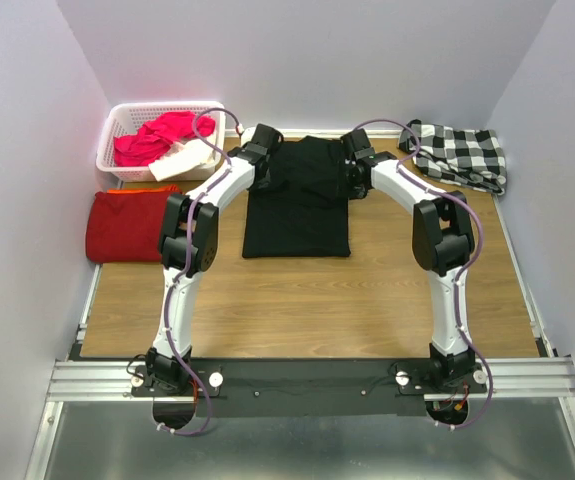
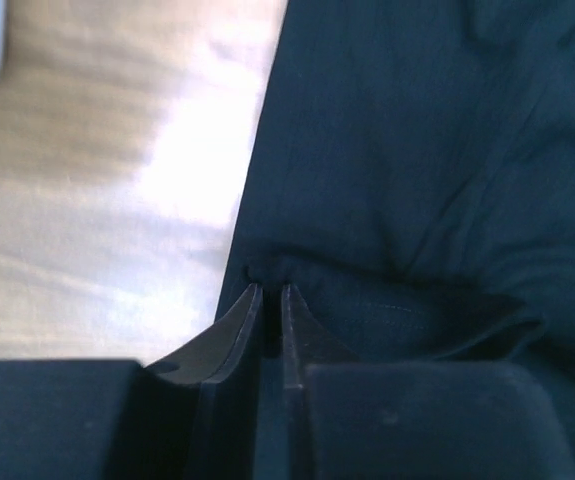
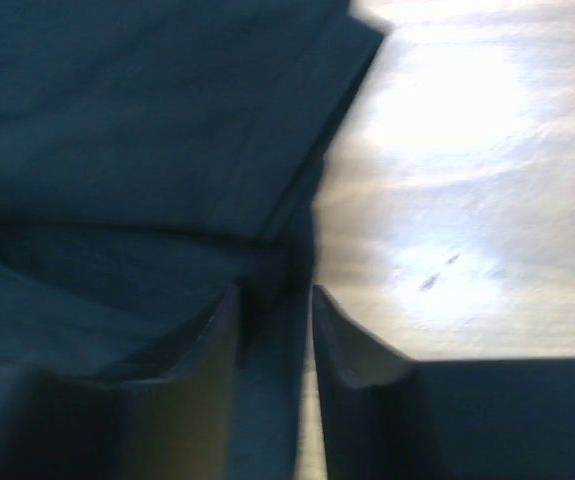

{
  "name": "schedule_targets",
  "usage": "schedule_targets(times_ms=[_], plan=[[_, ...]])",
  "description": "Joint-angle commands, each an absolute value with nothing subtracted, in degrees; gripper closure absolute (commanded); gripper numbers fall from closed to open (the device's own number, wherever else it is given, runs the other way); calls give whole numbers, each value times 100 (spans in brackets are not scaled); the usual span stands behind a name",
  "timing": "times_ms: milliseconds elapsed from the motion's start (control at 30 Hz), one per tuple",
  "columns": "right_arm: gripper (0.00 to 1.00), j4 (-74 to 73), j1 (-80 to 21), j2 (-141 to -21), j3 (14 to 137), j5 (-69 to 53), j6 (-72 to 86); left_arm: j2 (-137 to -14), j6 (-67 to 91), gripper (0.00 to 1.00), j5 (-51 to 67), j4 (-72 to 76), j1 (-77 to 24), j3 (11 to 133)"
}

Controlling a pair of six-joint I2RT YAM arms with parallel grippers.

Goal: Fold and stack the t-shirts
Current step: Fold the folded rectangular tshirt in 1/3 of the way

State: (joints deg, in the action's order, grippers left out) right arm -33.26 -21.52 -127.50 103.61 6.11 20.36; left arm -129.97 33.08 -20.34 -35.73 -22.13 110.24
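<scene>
The black t-shirt [image 1: 297, 215] lies folded into a narrow rectangle at the back middle of the table, its print hidden. My left gripper [image 1: 258, 162] is at its left edge. In the left wrist view [image 2: 272, 288] the jaws are just over the shirt's [image 2: 417, 150] left edge. My right gripper [image 1: 353, 160] is at the right edge. In the blurred right wrist view [image 3: 275, 290] its jaws are partly open with the shirt's [image 3: 147, 120] layered edge between them. The dark-red t-shirt [image 1: 127, 225] lies folded at the left edge.
A white basket [image 1: 117, 120] with pink and white cloth stands at the back left. A black-and-white checked cloth [image 1: 459, 155] lies at the back right. The wooden table [image 1: 297, 310] runs toward the arm bases. Walls close in on three sides.
</scene>
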Motion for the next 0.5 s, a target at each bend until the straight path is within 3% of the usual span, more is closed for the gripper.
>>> schedule_targets(times_ms=[0, 200, 467], plan=[[51, -3524, -1811, -12911, 10810, 624, 2004, -13209, 2901, 72, -2074, -2813, -2101, 11688], [50, -3559, -1731, -12815, 11092, 660, 2039, -13289, 2760, 62, -2171, -2725, -2101, 12348], [50, -3551, -1862, -12086, 10170, 141, 2215, -12456, 2699, 61, -1820, -2681, -2101, 11014]])
